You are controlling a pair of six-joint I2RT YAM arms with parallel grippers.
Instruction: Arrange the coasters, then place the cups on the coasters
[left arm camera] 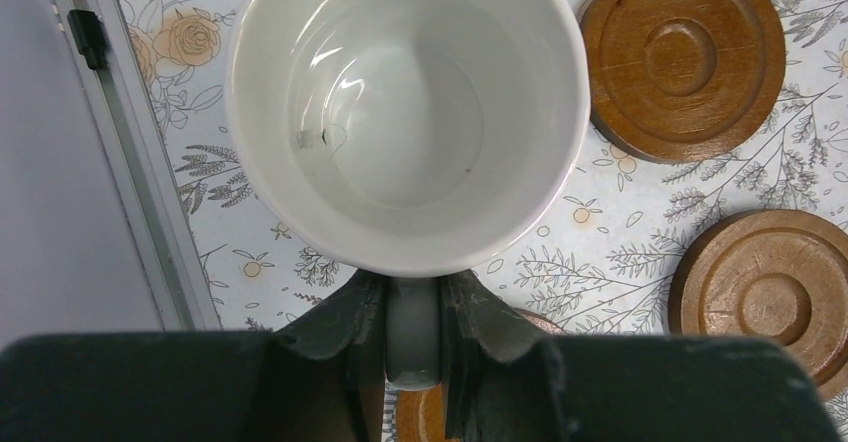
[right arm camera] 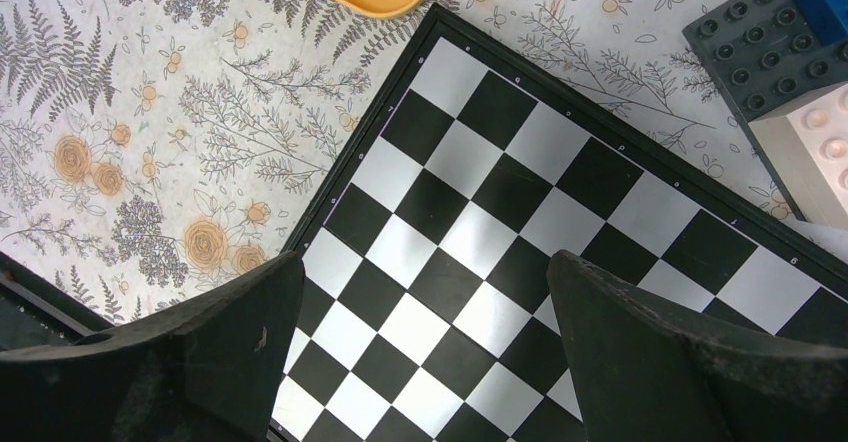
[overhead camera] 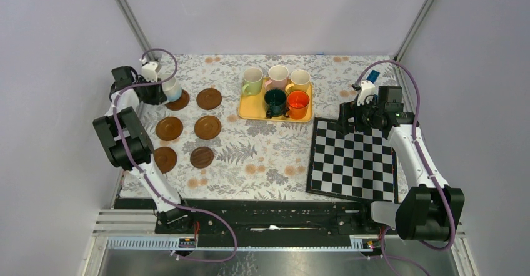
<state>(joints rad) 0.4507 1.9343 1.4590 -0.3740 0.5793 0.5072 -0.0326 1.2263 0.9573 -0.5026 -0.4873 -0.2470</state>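
- nearest the arm bases: six coasters (overhead camera: 202,157) lie in two columns of three on the left of the surface (overhead camera: 269,163), each apart from the next. five are bare.
- right side, mid-depth: right gripper (right arm camera: 425,262) hangs over the chequered board (right arm camera: 470,212), jaws spread wide, nothing between them.
- further back on the left: left gripper (left arm camera: 413,302) is clenched on the handle (left arm camera: 413,347) of the white cup (left arm camera: 410,112). cup is upright, mouth up, empty.
- the cup is over the far-left coaster (overhead camera: 181,103). the wrist view shows only slivers of brown under it, so cannot tell whether the base is down or hovering.
- judgement: step in hand is seating this cup. centre it inside the coaster rim, lower straight and level, and release only once the base rests flat. then back out along the handle line so the gripper does not drag the cup or nudge the neighbouring coaster (left arm camera: 683,57).
- farthest: yellow tray (overhead camera: 251,108) holds the other five cups (overhead camera: 298,104), so most of the placing is not yet done.
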